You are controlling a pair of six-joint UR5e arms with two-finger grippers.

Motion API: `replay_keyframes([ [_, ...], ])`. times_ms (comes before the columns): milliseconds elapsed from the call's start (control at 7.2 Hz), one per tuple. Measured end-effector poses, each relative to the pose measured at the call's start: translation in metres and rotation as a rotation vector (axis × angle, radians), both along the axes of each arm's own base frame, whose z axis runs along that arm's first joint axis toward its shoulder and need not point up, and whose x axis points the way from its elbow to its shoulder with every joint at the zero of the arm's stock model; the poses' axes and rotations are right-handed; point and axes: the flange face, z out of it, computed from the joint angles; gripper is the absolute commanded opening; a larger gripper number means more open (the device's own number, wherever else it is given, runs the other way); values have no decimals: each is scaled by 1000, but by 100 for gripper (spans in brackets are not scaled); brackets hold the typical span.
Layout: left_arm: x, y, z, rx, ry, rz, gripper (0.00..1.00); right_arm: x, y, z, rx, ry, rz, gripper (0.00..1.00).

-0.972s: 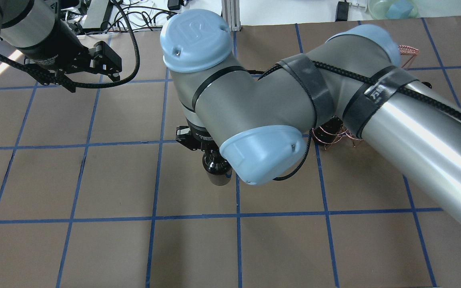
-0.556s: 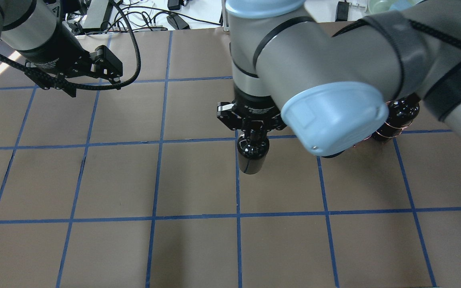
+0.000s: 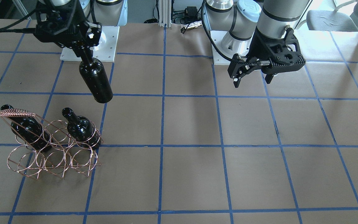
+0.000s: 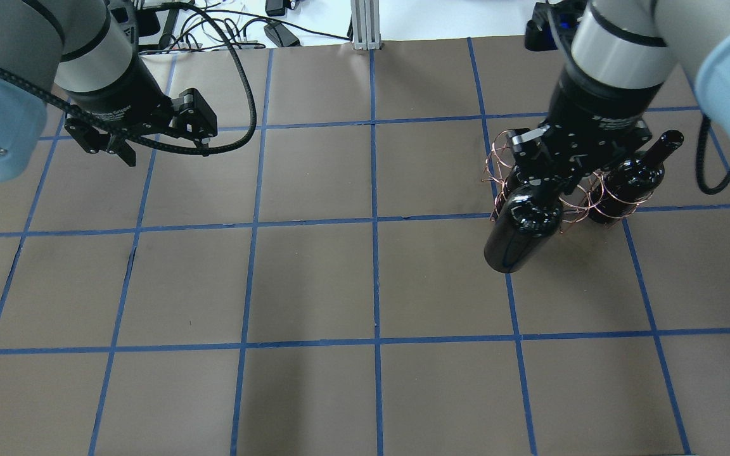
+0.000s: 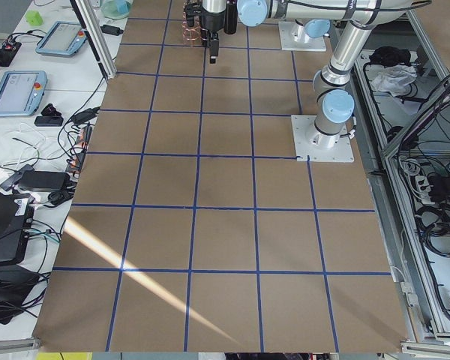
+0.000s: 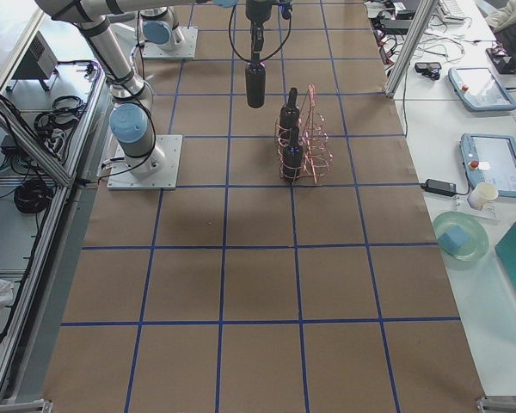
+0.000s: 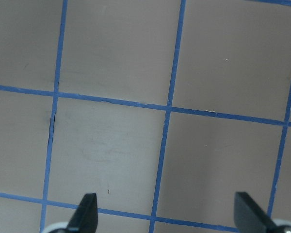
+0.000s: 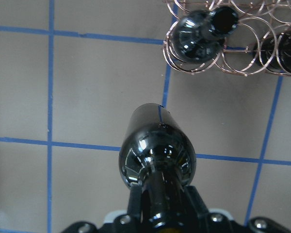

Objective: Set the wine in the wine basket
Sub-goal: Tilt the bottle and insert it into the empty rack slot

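Note:
My right gripper (image 3: pixel 85 53) is shut on the neck of a glossy near-black wine bottle (image 3: pixel 95 81), which hangs base down above the table. In the overhead view the held bottle (image 4: pixel 522 231) is at the near edge of the copper wire basket (image 4: pixel 499 158). The basket (image 3: pixel 50 155) stands on the table with two look-alike bottles in it, one (image 3: pixel 26 129) under the handle and another (image 3: pixel 82 128) in an end ring. The right wrist view shows the held bottle (image 8: pixel 157 158) short of the basket rings (image 8: pixel 242 53). My left gripper (image 4: pixel 168 151) is open and empty, far off.
The brown table top (image 4: pixel 314 285) carries a blue tape grid. Cables and devices lie beyond its far edge (image 4: pixel 238 28). The left wrist view shows only the grid and the two open fingertips (image 7: pixel 87 213).
My right arm has carried the bottle to the right, from the table's middle to the near side of the basket. The left arm has shifted slightly right, still open.

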Motion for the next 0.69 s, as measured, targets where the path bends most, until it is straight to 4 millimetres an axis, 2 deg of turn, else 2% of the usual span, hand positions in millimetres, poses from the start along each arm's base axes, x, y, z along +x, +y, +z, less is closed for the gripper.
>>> replay_keyframes([
  [139, -3, 0, -2, 1, 0, -35, 100, -29, 3, 6, 11, 15, 38, 4],
  [417, -3, -6, -4, -9, -3, -152, 100, -80, -8, 13, -23, 12, 3, 4],
  [694, -4, -13, -5, -30, 33, -175, 100, -98, -32, 25, -103, 18, -45, 4],
])
